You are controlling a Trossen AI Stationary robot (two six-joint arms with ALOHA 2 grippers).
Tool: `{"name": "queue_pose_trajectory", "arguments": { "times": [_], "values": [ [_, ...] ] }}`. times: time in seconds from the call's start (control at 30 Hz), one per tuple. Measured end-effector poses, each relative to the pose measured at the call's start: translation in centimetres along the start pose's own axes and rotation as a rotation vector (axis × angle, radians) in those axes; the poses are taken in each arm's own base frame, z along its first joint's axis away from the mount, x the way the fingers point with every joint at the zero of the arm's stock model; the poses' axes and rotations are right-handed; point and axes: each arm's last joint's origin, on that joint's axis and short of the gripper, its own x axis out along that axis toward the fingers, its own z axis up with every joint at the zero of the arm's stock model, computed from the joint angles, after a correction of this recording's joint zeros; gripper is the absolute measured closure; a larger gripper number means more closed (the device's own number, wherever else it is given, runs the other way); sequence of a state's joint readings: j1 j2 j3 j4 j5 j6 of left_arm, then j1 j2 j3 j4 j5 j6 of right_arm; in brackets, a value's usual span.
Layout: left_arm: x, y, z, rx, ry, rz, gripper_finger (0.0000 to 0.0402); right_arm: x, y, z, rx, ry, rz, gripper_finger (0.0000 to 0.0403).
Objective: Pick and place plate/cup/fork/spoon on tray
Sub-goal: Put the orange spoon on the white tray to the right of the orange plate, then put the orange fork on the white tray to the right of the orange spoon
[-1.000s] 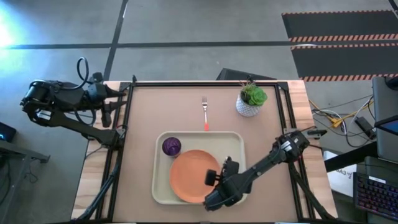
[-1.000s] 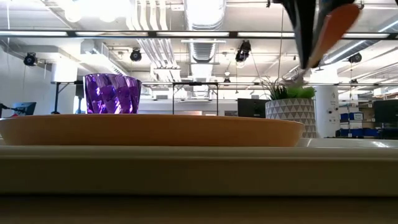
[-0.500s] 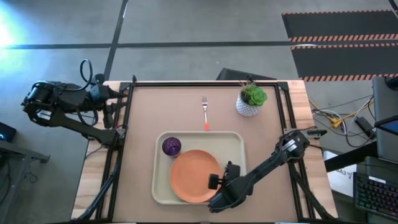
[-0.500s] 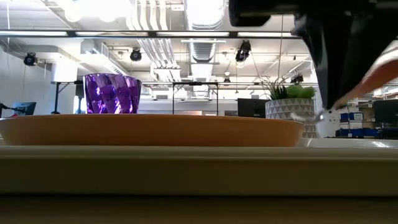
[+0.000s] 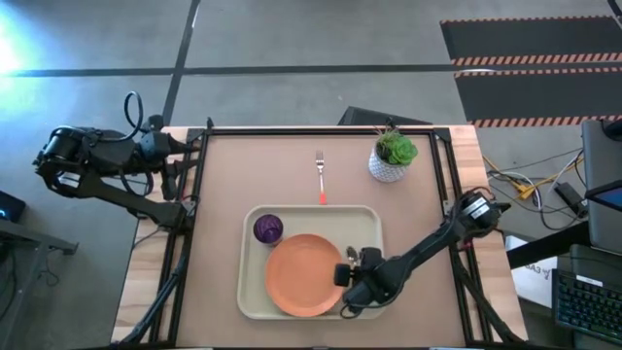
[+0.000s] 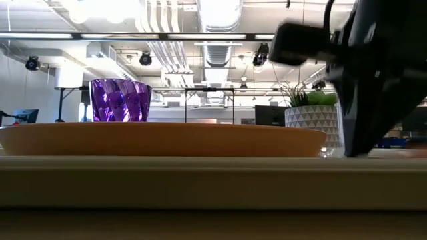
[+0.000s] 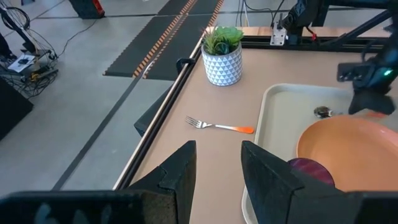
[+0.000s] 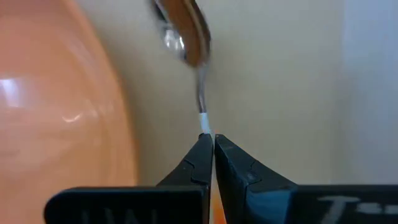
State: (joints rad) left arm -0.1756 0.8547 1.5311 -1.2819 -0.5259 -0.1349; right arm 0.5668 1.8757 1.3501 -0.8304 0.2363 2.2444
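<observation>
The cream tray (image 5: 369,219) lies at the table's middle near side. The orange plate (image 5: 301,277) and the purple cup (image 5: 268,228) stand on it. The fork (image 5: 320,175) lies on the table beyond the tray. My right gripper (image 5: 353,269) is low over the tray, just right of the plate, shut on the spoon (image 8: 186,34), whose silver bowl points toward the far edge. My left gripper (image 7: 217,171) is open and empty, off the table's left edge. My right gripper pinches the spoon's handle between its two fingertips (image 8: 202,155), right behind the white collar (image 8: 204,122) where the metal neck begins. The fingers come from the near side, slanting down, along the spoon. The spoon lies almost level, low over the tray floor beside the plate (image 8: 56,93); whether it touches, I cannot tell.
A white pot with a green plant (image 5: 393,156) stands at the table's far right. The tray's raised rim (image 6: 200,180) and the plate's edge (image 6: 160,139) flank the spoon. Bare table lies left of the tray and at its far left.
My right gripper has come down onto the tray's right part with the spoon and gone a little toward the table's right edge. The spoon, held high and steeply tilted before, now lies almost level at the tray floor beside the plate.
</observation>
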Motion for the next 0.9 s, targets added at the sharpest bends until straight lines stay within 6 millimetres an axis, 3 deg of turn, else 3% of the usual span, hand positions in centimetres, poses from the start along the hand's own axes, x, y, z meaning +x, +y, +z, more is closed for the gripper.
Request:
{"name": "queue_pose_trajectory", "arguments": {
  "times": [0.17,0.3,0.57,0.9],
  "values": [
    [0.0,0.0,0.3,-0.005,-0.026,-0.003,0.0291,1.7,0.2,0.6,-0.003,0.044,0.077,0.0396],
    [0.0,-0.1,0.4,-0.010,-0.035,-0.004,0.0291,1.9,0.1,0.8,0.001,0.039,0.072,0.0396],
    [0.0,-0.1,0.4,-0.008,-0.033,-0.004,0.0291,0.8,0.2,1.2,-0.052,-0.031,-0.009,0.0394],
    [0.0,0.0,0.4,-0.004,-0.034,-0.003,0.0291,-0.3,0.9,1.2,-0.044,-0.075,0.036,0.0394]
  ]
}}
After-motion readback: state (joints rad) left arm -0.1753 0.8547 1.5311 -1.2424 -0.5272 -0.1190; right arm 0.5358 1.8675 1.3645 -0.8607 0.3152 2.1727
